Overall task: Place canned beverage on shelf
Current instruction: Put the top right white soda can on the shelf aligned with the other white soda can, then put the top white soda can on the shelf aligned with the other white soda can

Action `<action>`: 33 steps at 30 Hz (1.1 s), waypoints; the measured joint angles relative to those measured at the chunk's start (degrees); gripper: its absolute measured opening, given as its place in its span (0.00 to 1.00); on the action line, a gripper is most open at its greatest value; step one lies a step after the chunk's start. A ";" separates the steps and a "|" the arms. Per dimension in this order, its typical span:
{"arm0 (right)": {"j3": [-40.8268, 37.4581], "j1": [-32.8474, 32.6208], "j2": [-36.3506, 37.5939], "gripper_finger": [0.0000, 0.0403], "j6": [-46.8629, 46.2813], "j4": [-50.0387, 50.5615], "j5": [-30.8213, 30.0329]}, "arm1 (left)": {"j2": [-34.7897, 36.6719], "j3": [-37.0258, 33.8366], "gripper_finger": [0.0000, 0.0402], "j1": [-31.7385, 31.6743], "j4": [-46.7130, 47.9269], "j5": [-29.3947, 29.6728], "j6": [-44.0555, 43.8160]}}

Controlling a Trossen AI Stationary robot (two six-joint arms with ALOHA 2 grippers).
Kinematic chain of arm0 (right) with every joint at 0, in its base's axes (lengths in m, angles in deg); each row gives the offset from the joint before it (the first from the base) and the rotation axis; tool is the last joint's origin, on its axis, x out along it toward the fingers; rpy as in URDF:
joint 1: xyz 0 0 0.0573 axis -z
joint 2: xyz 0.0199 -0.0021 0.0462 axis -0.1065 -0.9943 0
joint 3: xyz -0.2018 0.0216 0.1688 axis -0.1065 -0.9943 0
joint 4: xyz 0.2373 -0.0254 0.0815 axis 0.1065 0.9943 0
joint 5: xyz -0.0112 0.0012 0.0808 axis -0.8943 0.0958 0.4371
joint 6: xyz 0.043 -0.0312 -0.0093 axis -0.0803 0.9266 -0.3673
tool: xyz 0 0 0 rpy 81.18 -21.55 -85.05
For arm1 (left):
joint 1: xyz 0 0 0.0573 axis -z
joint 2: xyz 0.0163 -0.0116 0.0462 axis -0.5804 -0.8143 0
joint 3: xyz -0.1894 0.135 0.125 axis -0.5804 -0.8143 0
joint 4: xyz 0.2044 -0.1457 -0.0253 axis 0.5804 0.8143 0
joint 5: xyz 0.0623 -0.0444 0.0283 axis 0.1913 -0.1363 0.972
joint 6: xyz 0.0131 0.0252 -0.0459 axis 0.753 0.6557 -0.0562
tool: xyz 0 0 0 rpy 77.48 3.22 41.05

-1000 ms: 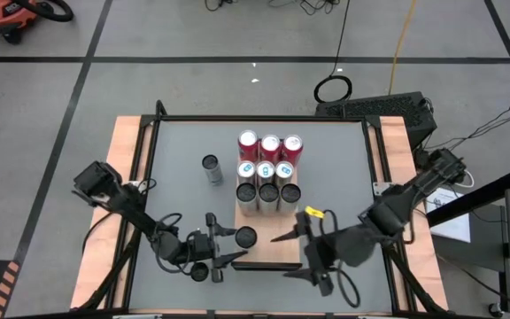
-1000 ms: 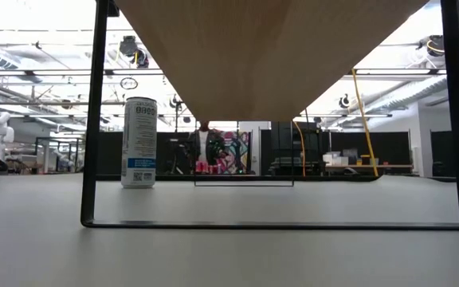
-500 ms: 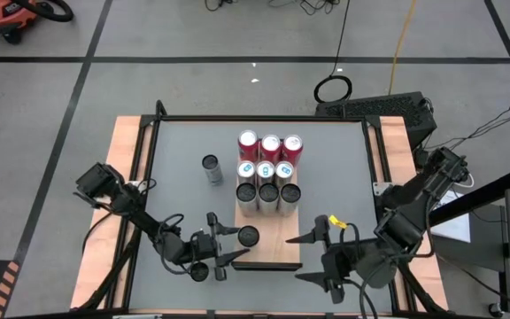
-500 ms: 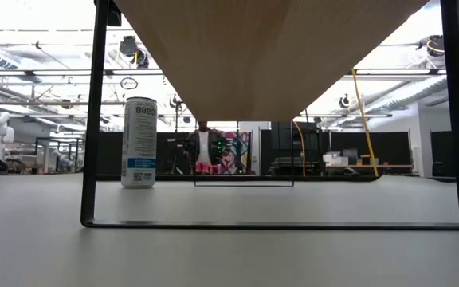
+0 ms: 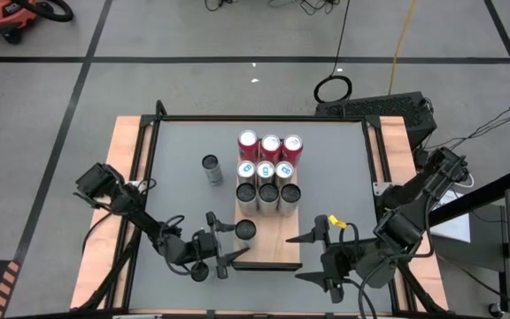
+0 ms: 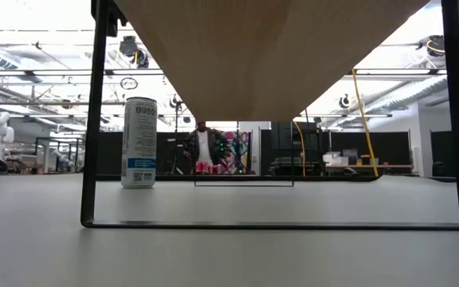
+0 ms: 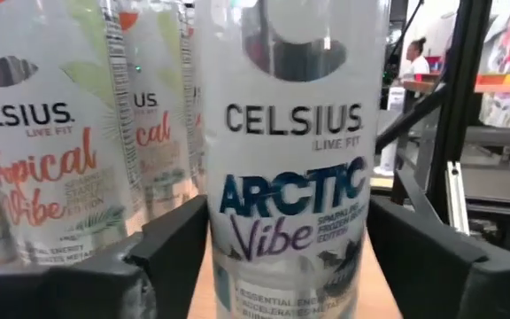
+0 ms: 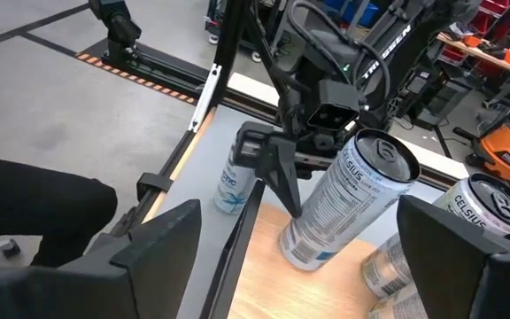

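Note:
The shelf point(image 5: 273, 250) is a light wood board on dark legs. Three rows of cans point(image 5: 268, 170) stand on its far half. A white "Arctic Vibe" can point(image 7: 290, 133) stands upright on the shelf's near left part point(image 5: 247, 229). My left gripper point(image 5: 233, 241) reaches in level from the left, one finger on each side of this can. My right gripper point(image 5: 296, 257) hovers open off the shelf's right edge, with nothing between its fingers point(image 8: 162, 239). My left gripper's fingers point(image 7: 171, 252) lie level along the lower half of the can's two sides point(image 7: 361, 230), coming from the table's left. The can stands on its base on the shelf point(image 8: 304, 252). I cannot tell whether the fingers touch it.
A lone can point(image 5: 211, 168) stands on the grey table left of the shelf, also seen in the low view point(image 6: 139, 142). Bare board lies near and right of the placed can. The shelf's dark leg frame point(image 6: 94, 119) stands on the table.
My right gripper has drawn back from the shelf toward the table's right edge, staying open. The placed can and my left gripper keep about the same spot.

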 joint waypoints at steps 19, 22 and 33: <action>-0.02 0.00 -0.04 0.79 -2.48 2.49 0.13 | 5.34 0.02 0.82 4.62 0.00 5.08 8.16; -0.02 0.00 -0.04 0.79 -2.48 2.60 0.17 | 7.04 0.02 0.82 6.32 -0.04 5.08 9.63; -0.02 0.00 -0.06 0.79 -2.69 3.17 0.26 | 14.46 0.02 0.82 11.69 1.37 22.46 18.58</action>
